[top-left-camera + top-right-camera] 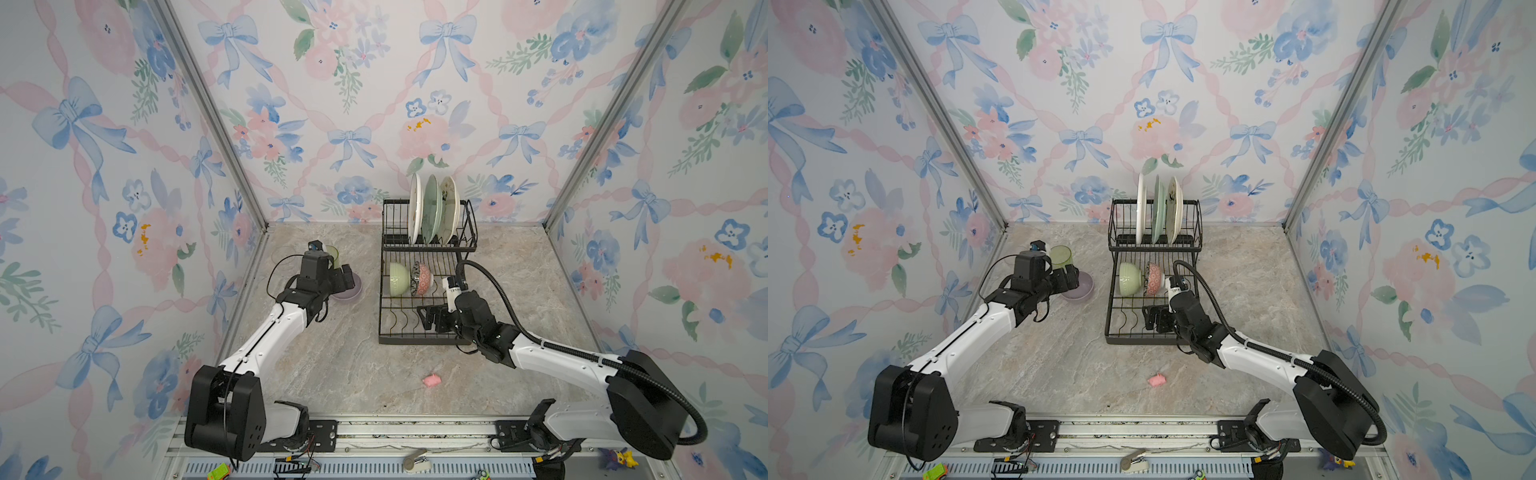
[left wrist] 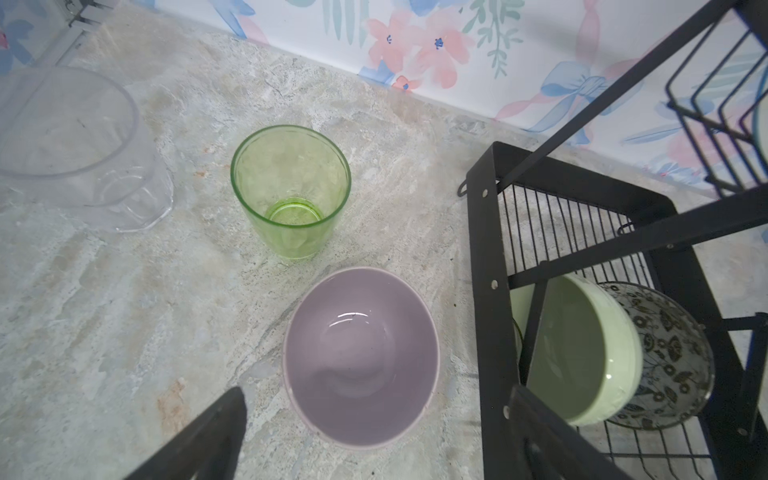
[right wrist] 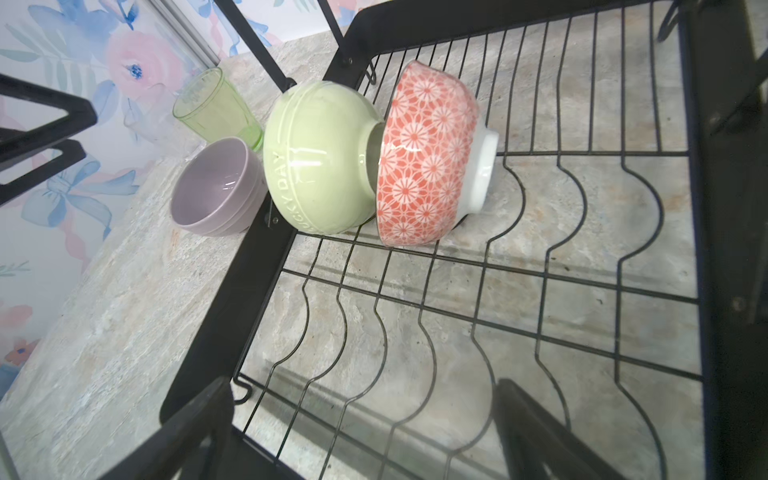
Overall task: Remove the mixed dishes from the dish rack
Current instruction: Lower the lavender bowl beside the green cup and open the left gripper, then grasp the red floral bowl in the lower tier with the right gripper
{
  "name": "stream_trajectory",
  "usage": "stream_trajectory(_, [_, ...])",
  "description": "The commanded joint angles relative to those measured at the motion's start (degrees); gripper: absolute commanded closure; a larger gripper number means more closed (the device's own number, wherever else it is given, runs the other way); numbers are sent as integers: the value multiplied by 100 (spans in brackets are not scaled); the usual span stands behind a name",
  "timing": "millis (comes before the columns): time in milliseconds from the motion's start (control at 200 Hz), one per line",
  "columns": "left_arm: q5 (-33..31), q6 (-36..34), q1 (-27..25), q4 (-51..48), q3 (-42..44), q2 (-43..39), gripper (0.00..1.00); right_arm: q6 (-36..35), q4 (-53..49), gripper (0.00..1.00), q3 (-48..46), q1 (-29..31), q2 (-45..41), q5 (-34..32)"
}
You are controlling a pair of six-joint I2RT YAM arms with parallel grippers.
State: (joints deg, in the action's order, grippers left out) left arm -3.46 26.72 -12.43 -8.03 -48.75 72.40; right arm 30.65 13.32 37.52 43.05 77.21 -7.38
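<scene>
The black dish rack (image 1: 415,340) holds three upright plates in its upper tier: white (image 1: 414,208), pale green (image 1: 432,210) and cream (image 1: 449,208). On the lower tier a pale green bowl (image 3: 316,162) and a pink-patterned bowl (image 3: 424,158) lean on their sides. A lavender bowl (image 2: 361,357), a green tumbler (image 2: 291,191) and a clear glass (image 2: 79,145) stand on the table left of the rack. My left gripper (image 2: 376,399) hangs open over the lavender bowl, holding nothing. Above the lower tier's wavy dividers, my right gripper (image 3: 363,386) is open and empty.
A small pink lump (image 1: 432,380) lies on the marble tabletop in front of the rack. Floral walls close in the back and both sides. The arms' bases sit on a rail along the front edge (image 1: 415,428).
</scene>
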Motion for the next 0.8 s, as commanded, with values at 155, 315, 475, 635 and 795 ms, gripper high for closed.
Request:
stream_trajectory(155, [502,316,-78,907,951,-605,2,-247,1124,7,152,-68,716,-630])
stream_trajectory(315, [646,284,-100,1019,1061,-397,2,-417,1091,14,508,-175,1155,-529])
stream_trajectory(475, [748,283,-95,1038,1037,-190,2,-532,1296,17,648,-355,1465,-375])
stream_trajectory(635, [845,309,-110,1157,1096,-192,2,-682,1200,19,865,-570,1669,-260])
stream_trajectory(795, [814,286,-111,1163,1114,-315,2,-658,1153,22,1064,-766,1945,57])
